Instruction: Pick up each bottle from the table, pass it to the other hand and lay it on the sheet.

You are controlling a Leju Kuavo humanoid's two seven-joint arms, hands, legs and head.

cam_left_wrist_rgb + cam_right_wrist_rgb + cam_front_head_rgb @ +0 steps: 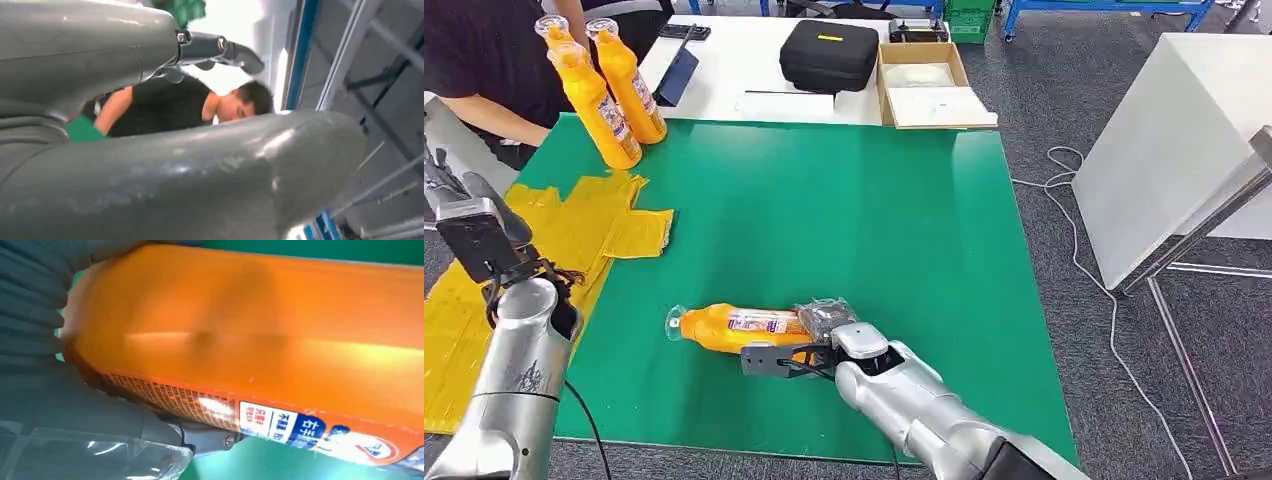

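- Orange bottle point(734, 327) lies on its side on the green table point(854, 210), near the front edge, its clear cap pointing toward the robot's left.
- Right hand point(809, 345) is wrapped around the bottle's base end; the right wrist view shows the orange body point(260, 335) pressed against the ribbed grey cover, with a finger point(200, 437) under its label edge.
- Left hand point(479, 235) is raised over the left side of the table, above the yellow sheet point(544, 235); in the left wrist view its thumb point(200, 175) and a dark finger point(225, 50) stand apart with nothing between them.
- Yellow sheet lies crumpled along the table's left side, well apart from the lying bottle.
- Three more orange bottles point(609, 90) stand upright together at the far left corner of the table.
- A person in a black shirt point(484, 60) stands just behind those bottles.
- Beyond the green surface sit a black case point(829, 55) and an open cardboard box point(929, 85).
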